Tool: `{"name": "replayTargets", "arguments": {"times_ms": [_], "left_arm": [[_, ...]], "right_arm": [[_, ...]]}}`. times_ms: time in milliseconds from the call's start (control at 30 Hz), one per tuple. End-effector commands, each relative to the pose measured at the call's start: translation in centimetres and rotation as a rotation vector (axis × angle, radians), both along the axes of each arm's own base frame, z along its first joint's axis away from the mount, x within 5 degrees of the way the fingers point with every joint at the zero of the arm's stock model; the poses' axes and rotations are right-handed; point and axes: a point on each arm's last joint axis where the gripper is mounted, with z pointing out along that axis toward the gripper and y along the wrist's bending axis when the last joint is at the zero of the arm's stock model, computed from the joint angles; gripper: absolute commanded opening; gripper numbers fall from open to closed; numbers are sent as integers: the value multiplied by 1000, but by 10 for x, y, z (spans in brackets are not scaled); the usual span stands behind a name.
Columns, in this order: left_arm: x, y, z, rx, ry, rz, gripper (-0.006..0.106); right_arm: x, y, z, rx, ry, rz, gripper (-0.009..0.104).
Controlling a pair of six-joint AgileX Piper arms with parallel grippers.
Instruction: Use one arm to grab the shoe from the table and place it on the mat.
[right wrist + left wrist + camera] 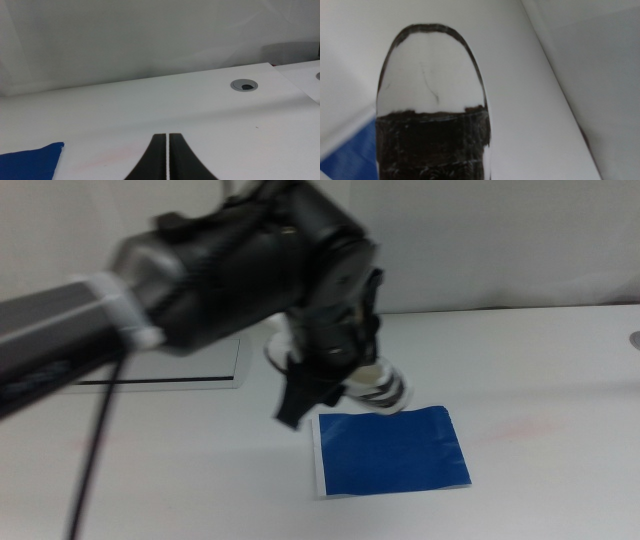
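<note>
The left arm [230,270] reaches in from the left over the table [540,380]. Its gripper [335,375] is shut on the shoe [385,385], a white sneaker with black panels, and holds it just beyond the far edge of the blue mat [390,450]. In the left wrist view the shoe's white toe [432,75] shows left of centre, with a corner of the mat [350,155] beside it; the jaws themselves are hidden. The right gripper [167,136] is shut and empty, raised over the table, out of the middle view.
A grey-framed inset panel [200,370] lies behind the left arm. A round grey cable hole [244,85] sits in the table towards the back right. A corner of the mat [27,162] shows in the right wrist view. A white wall stands behind the table.
</note>
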Motion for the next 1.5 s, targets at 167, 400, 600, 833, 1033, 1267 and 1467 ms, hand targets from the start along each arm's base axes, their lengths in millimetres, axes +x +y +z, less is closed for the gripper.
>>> {"name": "replayTargets", "arguments": {"times_ms": [167, 400, 600, 833, 1033, 1267, 1467], "left_arm": [[5, -40, -23, -57, 55, 132, -3], [12, -57, -64, -62, 143, 143, -3], [17, -70, -83, -85, 196, 157, -3], [23, -76, -95, -19, 247, 180, -3], [30, -74, -99, -5, 314, 222, -3], [33, -71, -112, 4, 370, 248, -3], [35, -73, -124, 15, 378, 252, -3]], "right_arm": [[0, -1, -13, -20, 35, -7, -3], [0, -1, -13, -20, 37, -7, -3], [0, -1, -13, -20, 37, -7, -3], [0, -1, -13, -20, 37, -7, -3], [0, -1, -13, -20, 37, -7, -3], [0, -1, -13, -20, 37, -7, -3], [0, -1, -13, -20, 37, -7, -3]]}}
